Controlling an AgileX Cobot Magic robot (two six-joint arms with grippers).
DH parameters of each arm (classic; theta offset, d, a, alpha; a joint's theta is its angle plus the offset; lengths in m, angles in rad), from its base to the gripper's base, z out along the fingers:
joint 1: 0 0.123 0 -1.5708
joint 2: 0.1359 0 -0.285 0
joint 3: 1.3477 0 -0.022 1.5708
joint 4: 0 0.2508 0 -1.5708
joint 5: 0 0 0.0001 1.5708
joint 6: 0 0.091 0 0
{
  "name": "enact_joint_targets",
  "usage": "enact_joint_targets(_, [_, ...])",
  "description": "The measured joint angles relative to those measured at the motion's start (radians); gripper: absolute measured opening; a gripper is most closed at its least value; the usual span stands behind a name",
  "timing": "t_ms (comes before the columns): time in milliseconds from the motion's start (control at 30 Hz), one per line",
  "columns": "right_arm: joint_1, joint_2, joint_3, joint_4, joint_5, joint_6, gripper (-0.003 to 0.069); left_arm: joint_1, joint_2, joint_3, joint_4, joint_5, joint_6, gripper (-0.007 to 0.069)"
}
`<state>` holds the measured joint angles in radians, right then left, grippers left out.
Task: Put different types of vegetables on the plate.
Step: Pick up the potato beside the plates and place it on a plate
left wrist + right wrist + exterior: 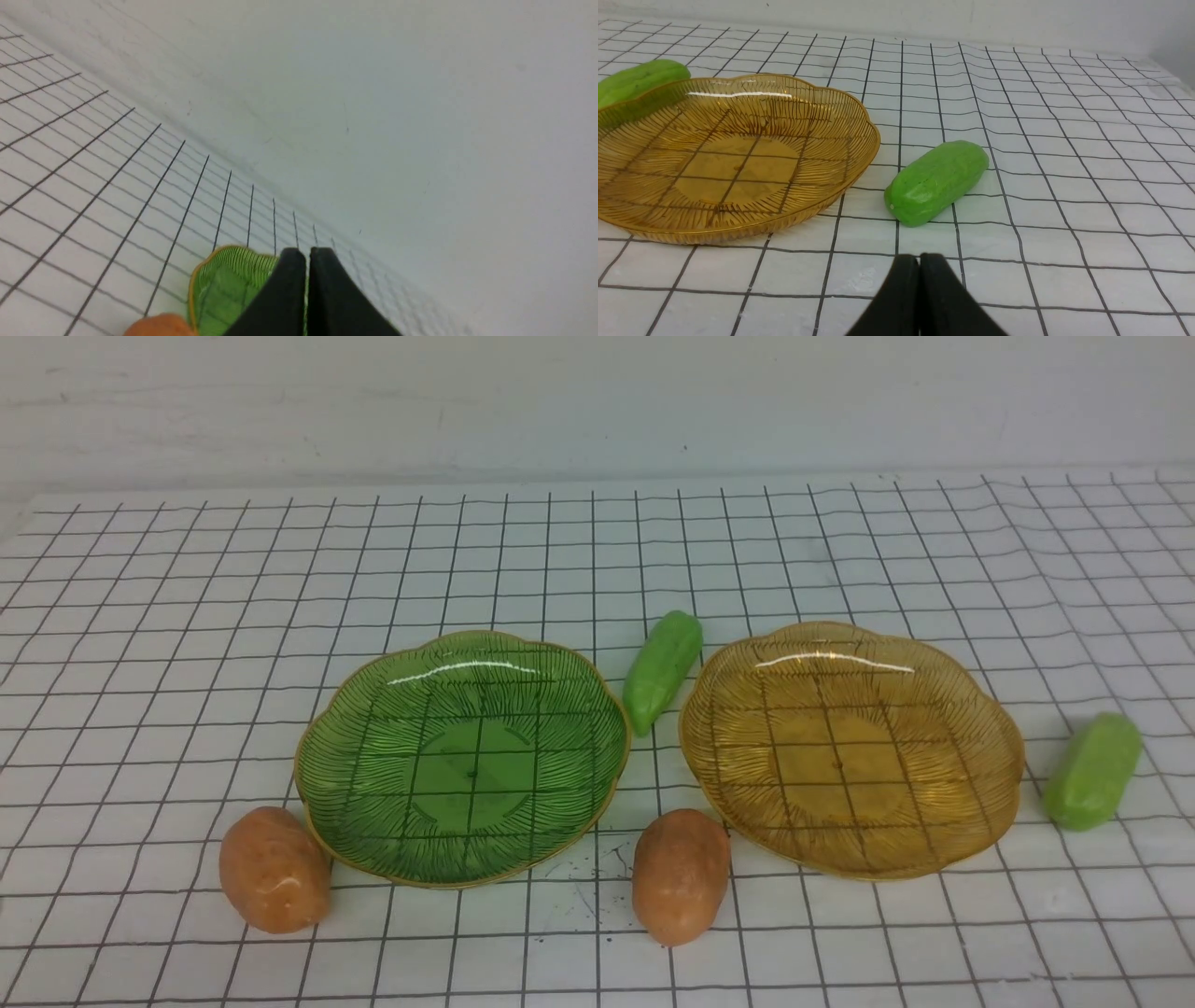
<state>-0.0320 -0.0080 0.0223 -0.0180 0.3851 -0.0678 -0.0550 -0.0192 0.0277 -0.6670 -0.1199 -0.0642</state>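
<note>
A green plate (373, 784) and an amber plate (980, 728) lie side by side on the gridded table, both empty. One potato (274, 869) lies at the green plate's near left, another potato (681, 875) between the plates at the front. A pointed cucumber (662, 670) lies between the plates at the back. A blunt cucumber (1092, 771) lies right of the amber plate. No gripper shows in the front view. My left gripper (307, 254) is shut and empty, with the green plate (219, 284) and a potato (161, 325) below it. My right gripper (919, 259) is shut and empty, just short of the blunt cucumber (937, 182).
A white wall (597, 401) stands along the table's far edge. The amber plate (840, 186) lies beside the blunt cucumber in the right wrist view, with the pointed cucumber (637, 81) behind its far rim.
</note>
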Motion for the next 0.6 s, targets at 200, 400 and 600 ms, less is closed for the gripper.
enact_joint_targets(200, [0.0, 0.0, 0.008, 0.046, -0.085, 0.016, -0.0015, 0.0, 0.023, -0.23, -0.034, 0.108, 0.037, -0.0008])
enact_joint_targets(400, [0.0, 0.0, 0.008, 0.313, -0.286, 0.155, -0.0015, 0.0, 0.291, -0.512, 0.015, 0.478, 0.125, -0.0008])
enact_joint_targets(600, [0.0, 0.0, 0.008, 0.536, -0.317, 0.239, -0.0015, 0.0, 0.757, -0.736, 0.238, 0.903, 0.138, -0.0008])
